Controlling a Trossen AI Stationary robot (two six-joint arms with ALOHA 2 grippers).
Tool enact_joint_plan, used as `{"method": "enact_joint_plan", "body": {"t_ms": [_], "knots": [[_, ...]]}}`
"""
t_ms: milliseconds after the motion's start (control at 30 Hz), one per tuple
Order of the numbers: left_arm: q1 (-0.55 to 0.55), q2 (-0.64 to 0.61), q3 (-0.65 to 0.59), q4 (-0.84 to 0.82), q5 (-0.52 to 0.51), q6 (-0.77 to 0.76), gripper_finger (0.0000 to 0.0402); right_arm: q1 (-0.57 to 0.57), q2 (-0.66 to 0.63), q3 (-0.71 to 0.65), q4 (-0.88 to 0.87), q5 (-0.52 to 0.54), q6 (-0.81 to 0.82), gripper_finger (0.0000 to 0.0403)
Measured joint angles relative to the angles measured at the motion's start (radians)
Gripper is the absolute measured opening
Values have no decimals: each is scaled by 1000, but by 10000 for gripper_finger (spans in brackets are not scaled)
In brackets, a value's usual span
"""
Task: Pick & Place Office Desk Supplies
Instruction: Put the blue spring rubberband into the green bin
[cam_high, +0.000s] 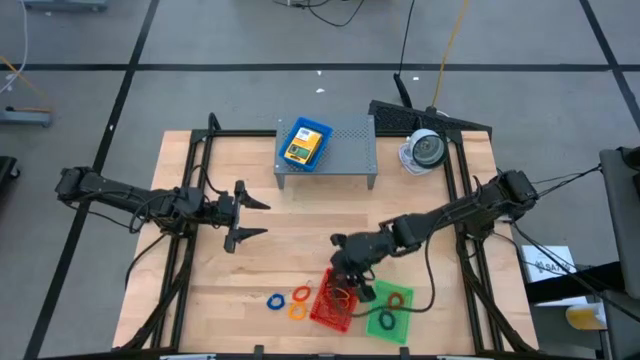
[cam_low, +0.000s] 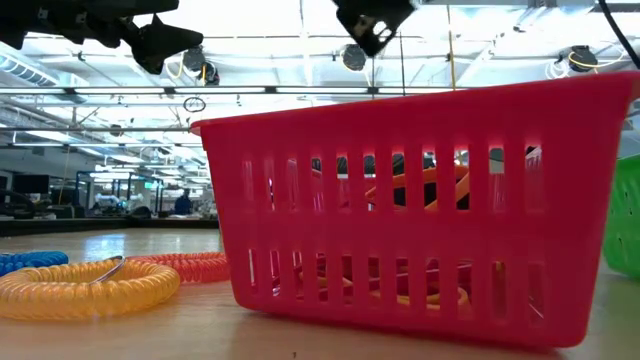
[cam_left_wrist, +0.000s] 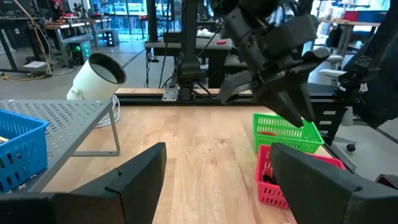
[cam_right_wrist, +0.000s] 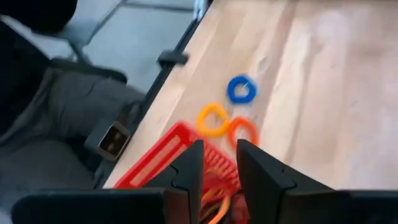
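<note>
High view is showing the right gripper (cam_high: 347, 268) hanging over the red mesh tray (cam_high: 328, 307), fingers narrowly parted and gripping nothing that can be seen. Orange bands are lying inside that tray. Just left of the tray, a blue ring (cam_high: 275, 300), a red-orange ring (cam_high: 301, 294) and an orange ring (cam_high: 297, 311) are resting on the table. A green tray (cam_high: 388, 318) is sitting just right of it. The left gripper (cam_high: 247, 217) is waiting wide open, well left of the tray.

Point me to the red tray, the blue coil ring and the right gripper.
red tray (cam_low: 420, 300): low view, on its slotted front wall.
blue coil ring (cam_right_wrist: 241, 89): right wrist view, on the loop's band.
right gripper (cam_right_wrist: 219, 163): right wrist view, midway between its two dark fingertips, above the red tray.
</note>
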Motion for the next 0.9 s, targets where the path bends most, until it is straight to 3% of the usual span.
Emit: {"method": "enact_joint_plan", "body": {"t_ms": [267,600,733,900], "knots": [[0,0,0,-10,0,7,294,-55,5,27,61,-4,-95,80],[-1,1,0,-15,21,-4,294,-98,14,29,480,136,-214,74],[-1,21,0,26,81,-23,294,-120,-41,23,524,146,-218,69],[-11,94,22,67,120,-94,294,-129,-170,-91,547,268,-232,61]]}}
